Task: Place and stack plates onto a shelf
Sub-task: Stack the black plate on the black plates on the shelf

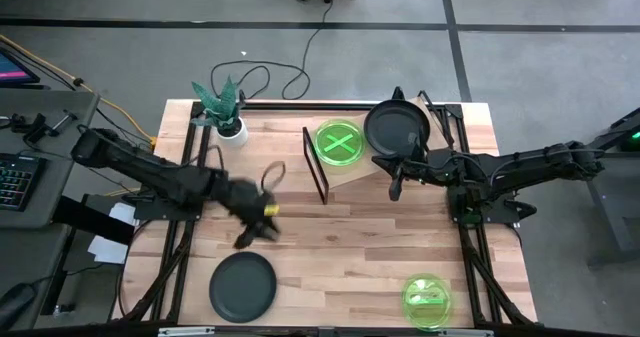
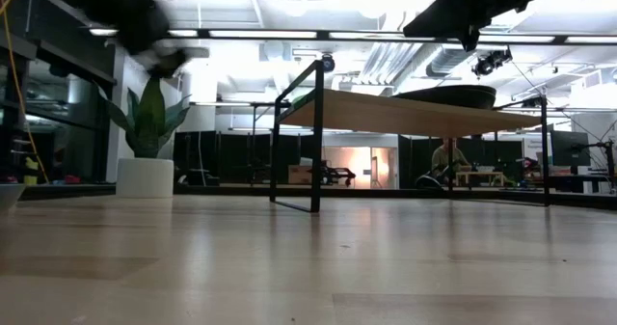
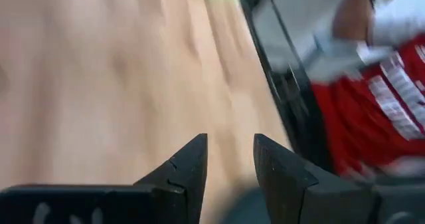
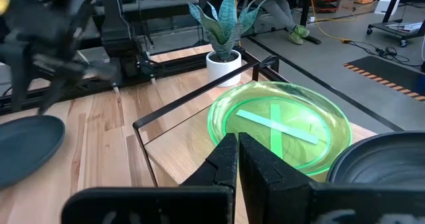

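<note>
High view: shelf point(image 1: 385, 162) sits at the table's far centre-right, its black frame's left end standing up as a rectangle. A plate and a pan lie on the board side by side: a green plate point(image 1: 339, 143) toward the left end and a black pan point(image 1: 396, 127) just right of it, rims close together; whether they touch cannot be told. The black one reaches nearly to the board's far edge. The board's right part is bare.

Right gripper point(image 1: 397, 185) hovers at the shelf's near edge, below the black pan, fingers pressed together on nothing. In the right wrist view, the closed fingertips point(image 4: 237, 147) point over the green plate, black rim alongside.

Left gripper point(image 1: 250, 235) hangs over open tabletop left of centre, blurred; the left wrist view shows its fingers point(image 3: 192, 161) parted with a narrow gap, nothing between them.

A grey plate point(image 1: 242, 285) lies near the front edge, left of centre, just in front of the left gripper. Green stack point(image 1: 427, 301) sits at the front right corner, close to the edge; its count cannot be told. Plant pot point(image 1: 231, 127) stands at the far left corner.

Bare wood runs between shelf and front plates.
</note>
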Robot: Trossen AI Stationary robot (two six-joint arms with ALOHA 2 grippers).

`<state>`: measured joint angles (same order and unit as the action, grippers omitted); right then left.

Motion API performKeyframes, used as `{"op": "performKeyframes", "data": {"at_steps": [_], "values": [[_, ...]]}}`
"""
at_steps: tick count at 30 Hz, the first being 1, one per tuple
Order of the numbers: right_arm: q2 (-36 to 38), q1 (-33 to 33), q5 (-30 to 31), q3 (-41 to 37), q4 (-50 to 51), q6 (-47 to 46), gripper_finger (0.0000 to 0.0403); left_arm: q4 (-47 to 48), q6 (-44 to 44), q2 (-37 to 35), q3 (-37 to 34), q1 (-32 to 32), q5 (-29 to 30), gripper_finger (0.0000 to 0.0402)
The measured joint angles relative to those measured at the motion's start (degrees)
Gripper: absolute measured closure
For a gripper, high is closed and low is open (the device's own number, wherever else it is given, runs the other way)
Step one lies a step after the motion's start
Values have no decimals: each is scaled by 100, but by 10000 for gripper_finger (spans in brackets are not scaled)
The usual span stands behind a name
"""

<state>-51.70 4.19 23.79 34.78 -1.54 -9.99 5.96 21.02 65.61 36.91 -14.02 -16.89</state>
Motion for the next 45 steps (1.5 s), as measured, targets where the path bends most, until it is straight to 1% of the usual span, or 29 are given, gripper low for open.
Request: {"op": "performKeyframes", "data": {"at_steps": [3, 5, 7, 9, 11, 12, 15, 18, 20, 22, 24, 29, 31, 32, 33, 35, 37, 39, 41, 43, 45], "values": [[0, 0, 0, -1, -2, 1, 403, 463, 938, 196, -7, -833, 96, 289], [0, 0, 0, 0, -2, -1, 403, 475, 1448, 341, -67, -1363, 258, 289], [0, 0, 0, -1, 0, -1, 403, 327, 1806, 559, -71, -1835, 565, 289], [0, 0, 0, -1, 0, -1, 403, 294, 2091, 787, -79, -2237, 1017, 289], [0, 0, 0, 1, 0, -3, 403, 189, 2318, 1098, -79, -2550, 1362, 289], [0, 0, 0, -1, 0, -5, 403, 137, 2395, 1251, -79, -2656, 1431, 289], [0, 0, 0, 0, 0, -12, 403, -77, 2579, 1745, -82, -2822, 1402, 289], [0, 0, 0, -1, 0, -22, 403, -287, 2666, 2242, -86, -2800, 1233, 289], [0, 0, 0, -1, 1, -20, 403, -437, 2520, 2478, -70, -2747, 1245, 289], [0, -1, 0, -1, 0, -28, 403, -631, 2232, 2694, -49, -2662, 1385, 295], [0, 0, 0, -1, 1, -30, 403, -730, 1809, 2818, -46, -2537, 1812, 306], [0, -2, 0, -1, 2, -46, 403, -686, 668, 2874, -62, -1932, 3330, 345], [0, -2, -2, 0, 6, -48, 403, -660, 406, 2872, -66, -1632, 3603, 357], [0, -2, -5, -1, 12, -55, 403, -639, 319, 2871, -66, -1493, 3574, 361], [0, -2, -7, 0, 28, -74, 403, -584, 264, 2871, -66, -1361, 3421, 364], [0, 0, -11, -1, 99, -146, 403, -512, 241, 2846, -66, -1156, 2952, 367], [0, -1, -16, -1, 150, -154, 403, -435, 235, 2678, -72, -994, 2437, 368], [0, -2, -17, 1, 179, -154, 403, -303, 238, 2410, -104, -931, 2138, 369], [0, -1, -23, -1, 170, -154, 403, -61, 130, 1985, -130, -935, 2083, 369], [-6, 0, -22, -1, 169, -154, 403, 179, 70, 1463, -82, -952, 2151, 369], [-7, -1, -22, -1, 168, -154, 403, 773, 84, 1001, -84, -997, 2194, 369]]}}
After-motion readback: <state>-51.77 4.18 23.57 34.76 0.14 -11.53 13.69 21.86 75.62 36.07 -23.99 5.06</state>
